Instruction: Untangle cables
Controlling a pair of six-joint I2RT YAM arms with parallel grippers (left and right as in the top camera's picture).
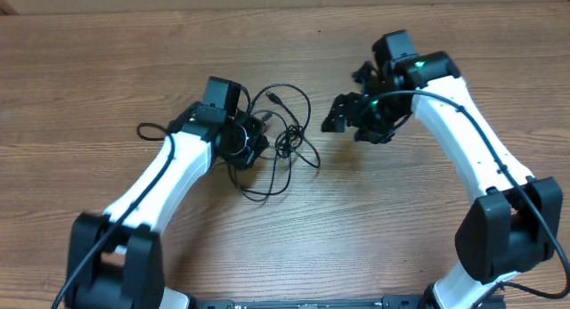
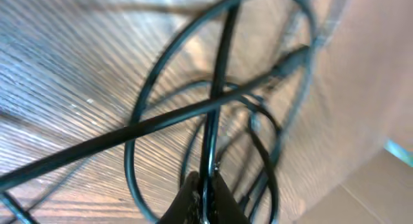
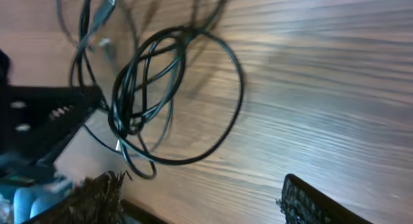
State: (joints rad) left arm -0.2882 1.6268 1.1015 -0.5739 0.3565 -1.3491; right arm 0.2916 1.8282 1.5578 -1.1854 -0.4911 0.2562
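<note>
The cables [image 1: 283, 140] are thin black cords lying in a tangled bundle of loops on the wooden table, with a small plug end [image 1: 277, 98] at the top. My left gripper [image 1: 252, 142] sits at the bundle's left edge and is shut on one cable strand [image 2: 208, 166], seen pinched between its fingers in the left wrist view. My right gripper [image 1: 349, 120] hovers to the right of the bundle, open and empty; its fingers [image 3: 200, 201] frame bare wood, with the cable loops [image 3: 161, 95] and a silver plug [image 3: 111, 1] beyond them.
The wooden table [image 1: 401, 229] stretches around the bundle. Another black cord [image 1: 147, 129] curls to the left of the left arm. The table's far edge [image 1: 267, 6] runs along the top.
</note>
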